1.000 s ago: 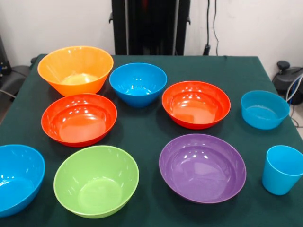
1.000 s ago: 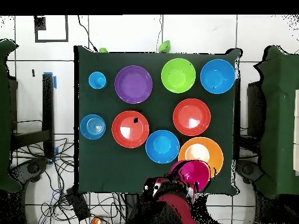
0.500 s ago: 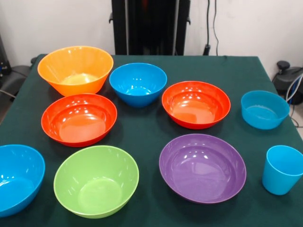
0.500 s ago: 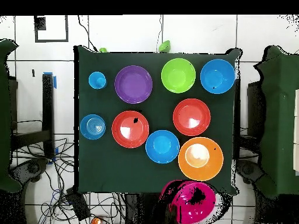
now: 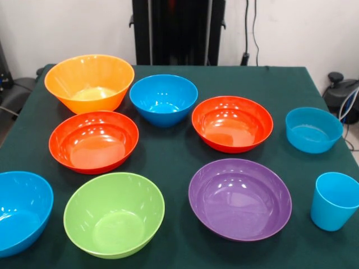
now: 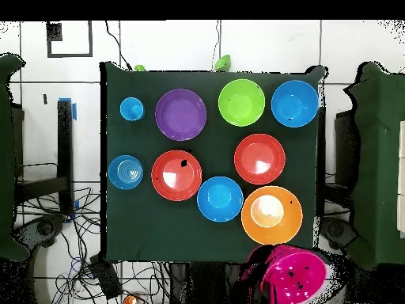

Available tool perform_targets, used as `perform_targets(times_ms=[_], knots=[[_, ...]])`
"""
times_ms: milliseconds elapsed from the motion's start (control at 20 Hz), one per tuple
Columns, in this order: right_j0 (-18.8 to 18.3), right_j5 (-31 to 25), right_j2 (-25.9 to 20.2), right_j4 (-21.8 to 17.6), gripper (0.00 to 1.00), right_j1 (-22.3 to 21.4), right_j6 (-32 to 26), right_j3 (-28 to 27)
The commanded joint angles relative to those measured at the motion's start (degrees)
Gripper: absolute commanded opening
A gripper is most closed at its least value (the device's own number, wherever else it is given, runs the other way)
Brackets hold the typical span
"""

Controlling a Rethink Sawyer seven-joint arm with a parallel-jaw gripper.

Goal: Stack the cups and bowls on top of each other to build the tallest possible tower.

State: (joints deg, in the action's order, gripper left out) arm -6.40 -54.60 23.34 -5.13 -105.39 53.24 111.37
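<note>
On the dark green table (image 5: 235,84) nothing is stacked; every bowl sits alone on the cloth. In the front view the yellow-orange bowl (image 5: 90,82) stands at the upper left, with a blue bowl (image 5: 163,99) just to its right and a red-orange bowl (image 5: 232,123) further right. A second red-orange bowl (image 5: 93,140) lies below the yellow-orange one, almost touching it. Along the bottom sit a second blue bowl (image 5: 19,212) cut by the left edge, the lime green bowl (image 5: 114,214) and the purple bowl (image 5: 240,198). At the right edge the pale-blue small bowl (image 5: 313,129) sits above the light-blue cup (image 5: 335,200), the two apart. In the overhead view a magenta bowl (image 6: 294,274) shows at the bottom right, off the table's lower edge, just below the yellow-orange bowl and not touching it. The gripper is raised high, its fingers clamped on the magenta bowl.
</note>
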Motion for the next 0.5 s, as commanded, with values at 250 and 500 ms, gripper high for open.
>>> perform_targets(times_ms=[250, 500], knots=[[0.8, 0.9, 20.5, -3.7, 0.0, -4.3, -17.7, 25.4], [0.2, 4.9, 21.7, -2.2, 0.0, -3.0, -18.8, 27.5]])
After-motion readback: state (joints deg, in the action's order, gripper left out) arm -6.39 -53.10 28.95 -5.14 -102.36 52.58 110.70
